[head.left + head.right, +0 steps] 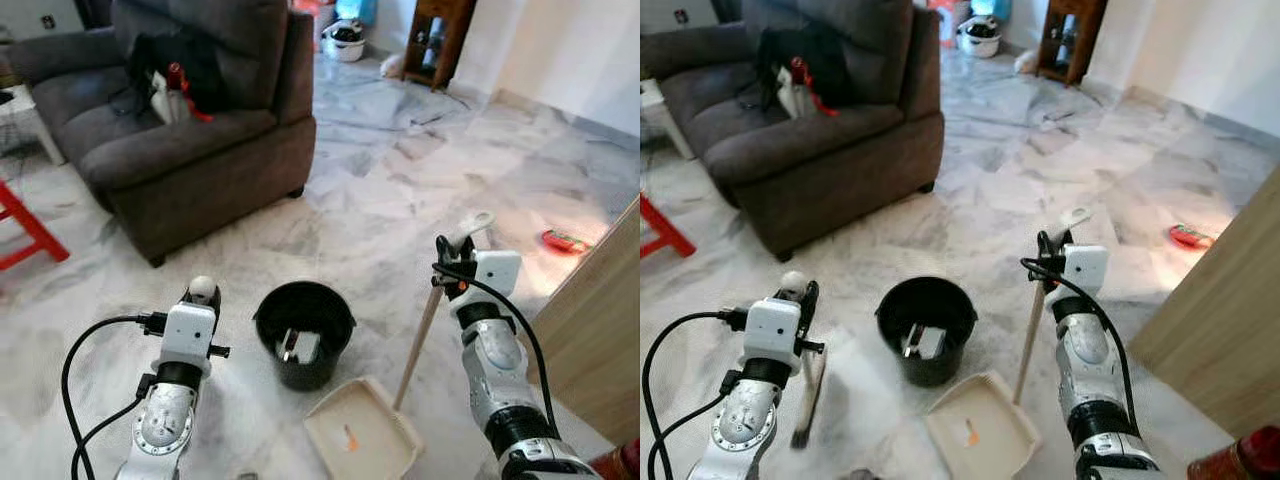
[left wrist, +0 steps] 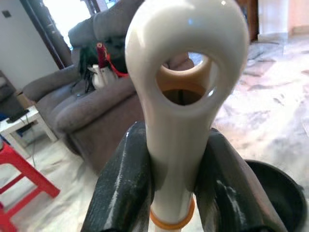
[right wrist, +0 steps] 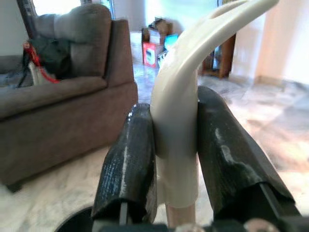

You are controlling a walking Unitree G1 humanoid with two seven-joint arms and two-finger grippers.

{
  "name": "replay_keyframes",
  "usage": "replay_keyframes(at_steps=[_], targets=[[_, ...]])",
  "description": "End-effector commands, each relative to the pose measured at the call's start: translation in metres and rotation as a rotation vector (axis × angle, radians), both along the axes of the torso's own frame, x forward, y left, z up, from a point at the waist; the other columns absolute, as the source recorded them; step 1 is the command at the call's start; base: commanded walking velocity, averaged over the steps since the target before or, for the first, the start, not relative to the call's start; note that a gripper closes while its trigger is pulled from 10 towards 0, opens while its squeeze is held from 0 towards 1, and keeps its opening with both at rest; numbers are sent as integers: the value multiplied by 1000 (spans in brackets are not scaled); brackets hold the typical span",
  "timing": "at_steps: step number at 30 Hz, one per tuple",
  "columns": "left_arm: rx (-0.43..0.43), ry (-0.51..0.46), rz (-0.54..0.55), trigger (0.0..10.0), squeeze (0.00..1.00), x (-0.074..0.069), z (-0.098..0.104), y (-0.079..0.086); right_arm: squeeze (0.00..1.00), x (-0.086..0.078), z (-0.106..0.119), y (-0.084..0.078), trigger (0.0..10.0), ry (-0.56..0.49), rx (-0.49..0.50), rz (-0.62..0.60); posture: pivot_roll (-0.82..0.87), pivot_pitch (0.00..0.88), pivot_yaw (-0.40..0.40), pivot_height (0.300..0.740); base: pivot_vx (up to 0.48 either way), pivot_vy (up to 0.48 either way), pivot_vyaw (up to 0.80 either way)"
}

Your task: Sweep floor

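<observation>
Right eye view had the left gripper [image 1: 793,290] clamped on the broom handle [image 1: 812,385], right gripper [image 1: 1055,243] squeezing the dustpan handle [image 1: 1030,345]. Dustpan [image 1: 975,435] sat beside the bin [image 1: 927,330]; I'd keep its lip flat and sweep short strokes.

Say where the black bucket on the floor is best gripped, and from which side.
Grip the bucket by its rim, coming from above. It stands upright and open-topped between the dustpan and sofa; the thin rim likely suits narrow jaws better than the wide, round wall. Both grippers hold handles now, so one would need freeing.
</observation>
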State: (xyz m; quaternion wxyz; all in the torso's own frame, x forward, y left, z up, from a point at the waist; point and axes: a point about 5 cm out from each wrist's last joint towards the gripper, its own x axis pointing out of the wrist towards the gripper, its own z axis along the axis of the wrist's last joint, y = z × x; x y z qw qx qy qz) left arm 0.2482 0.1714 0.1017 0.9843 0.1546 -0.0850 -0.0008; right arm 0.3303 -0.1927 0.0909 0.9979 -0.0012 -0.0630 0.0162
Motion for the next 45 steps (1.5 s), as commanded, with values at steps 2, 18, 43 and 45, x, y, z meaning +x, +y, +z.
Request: replay_keyframes(at_steps=[2, 18, 43, 45], targets=[[21, -42, 1, 10000, 0, 2, 8, 2, 0, 3, 7, -1, 10000, -29, 12, -6, 113, 26, -23, 740, 0, 0, 0], [22, -42, -4, 10000, 0, 3, 7, 1, 0, 4, 6, -2, 10000, -12, 10, -7, 112, 7, -23, 740, 0, 0, -650], [25, -38, -17, 10000, 0, 3, 6, -5, 0, 4, 4, -7, 10000, 12, -8, -32, 117, 4, -30, 740, 0, 0, -800], [27, -38, -14, 10000, 0, 3, 6, -4, 0, 5, 4, -7, 10000, 14, -9, -33, 117, 8, -30, 740, 0, 0, -800]])
